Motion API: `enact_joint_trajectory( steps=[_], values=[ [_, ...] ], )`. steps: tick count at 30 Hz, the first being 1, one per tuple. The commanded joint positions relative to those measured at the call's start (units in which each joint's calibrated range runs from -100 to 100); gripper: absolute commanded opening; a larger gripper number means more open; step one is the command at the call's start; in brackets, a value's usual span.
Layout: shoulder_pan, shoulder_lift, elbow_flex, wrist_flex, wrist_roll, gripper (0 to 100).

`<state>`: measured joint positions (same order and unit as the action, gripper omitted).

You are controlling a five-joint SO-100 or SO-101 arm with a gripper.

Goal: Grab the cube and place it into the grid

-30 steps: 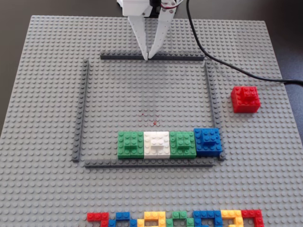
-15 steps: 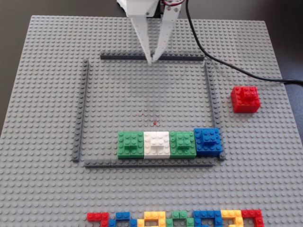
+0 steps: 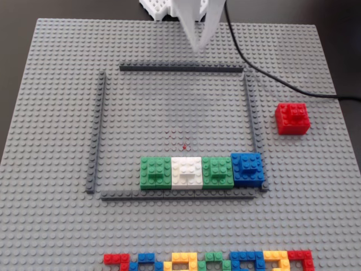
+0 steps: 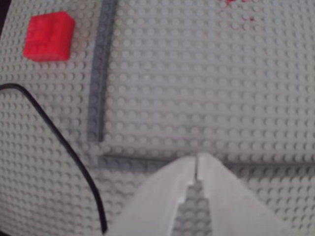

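The red cube [image 3: 292, 118] sits on the grey studded baseplate [image 3: 51, 113], right of the grid and outside it; the wrist view shows the cube [image 4: 48, 36] at top left. The grid [image 3: 180, 68] is a square outline of thin dark grey strips, and the wrist view shows one of its corners [image 4: 97, 98]. My white gripper [image 3: 198, 47] hangs shut above the back of the plate, just behind the grid's far strip, with nothing between its fingertips. In the wrist view the gripper [image 4: 197, 158] shows both tips touching.
A row of green [image 3: 155, 172], white [image 3: 186, 171], green [image 3: 217, 171] and blue [image 3: 247, 169] blocks stands inside the grid along its near strip. A multicoloured brick strip [image 3: 208, 261] lies at the front edge. A black cable [image 3: 265, 70] crosses the back right of the plate.
The shut gripper has risen and shifted right, from touching down at the grid's far strip to hanging behind it. The blocks have not moved.
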<state>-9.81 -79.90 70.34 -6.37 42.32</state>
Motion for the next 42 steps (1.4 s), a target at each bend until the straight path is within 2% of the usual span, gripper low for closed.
enact_joint_trajectory(
  steps=[1, 9, 29, 42],
  values=[
    [-1.3, 10.4, -18.4, 4.0, -2.7, 0],
    [-5.0, 26.8, -36.5, 7.4, -4.3, 0],
    [-17.2, 59.5, -62.6, 5.9, -10.8, 0],
    [-19.4, 79.7, -78.2, 5.5, -12.9, 0]
  ],
)
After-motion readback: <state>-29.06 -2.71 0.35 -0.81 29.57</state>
